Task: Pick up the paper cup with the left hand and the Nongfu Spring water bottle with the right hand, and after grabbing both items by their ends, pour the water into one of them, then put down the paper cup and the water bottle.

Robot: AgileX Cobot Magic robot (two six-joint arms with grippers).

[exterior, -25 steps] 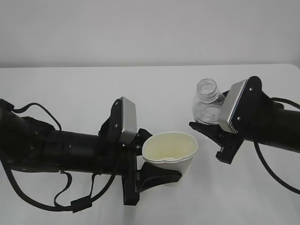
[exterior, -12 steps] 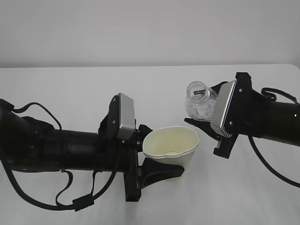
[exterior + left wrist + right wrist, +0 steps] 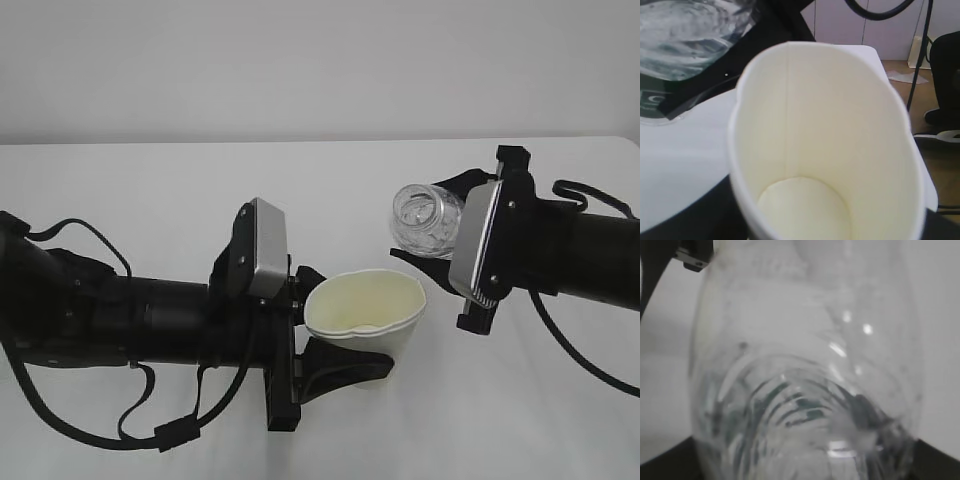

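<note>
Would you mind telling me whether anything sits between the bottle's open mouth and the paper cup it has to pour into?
The right gripper's lower finger does. The Nongfu Spring water bottle is tipped with its mouth toward the paper cup, up and to its right, with that finger between them.

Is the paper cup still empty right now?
Empty: the paper cup shows a dry cream bottom in the left wrist view, no water pooled.

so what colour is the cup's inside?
Pale cream inside the paper cup, with a white rim; the left wrist view shows it best.
</note>
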